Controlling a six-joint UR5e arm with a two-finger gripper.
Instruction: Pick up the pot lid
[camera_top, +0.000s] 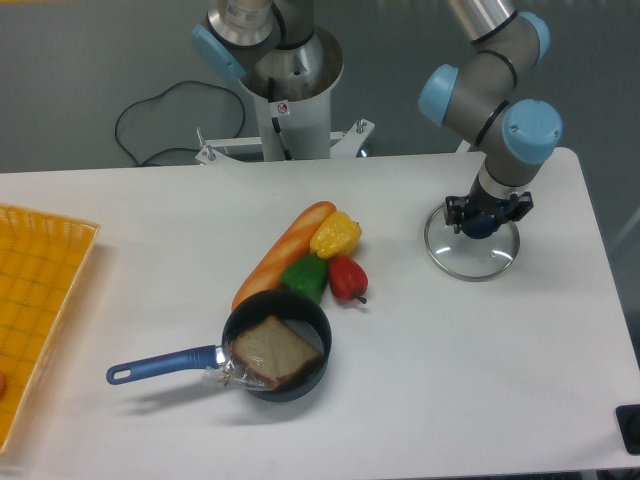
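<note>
My gripper (484, 212) is at the far right of the table, over the back half of the clear glass pot lid (468, 265). Its two fingers stand on either side of the lid's dark blue knob (481, 229), but they are not shut on it. Part of the knob shows between the fingers, while the lid's back rim is partly hidden behind the gripper. The lid appears to lie flat at table level.
To the left stands a black pan (326, 345) with a blue handle, holding a slice of bread (275, 352). A baguette (285, 252), yellow pepper (336, 235), green pepper (306, 277) and red pepper (347, 279) lie behind it. A yellow crate (45, 290) is at the left edge.
</note>
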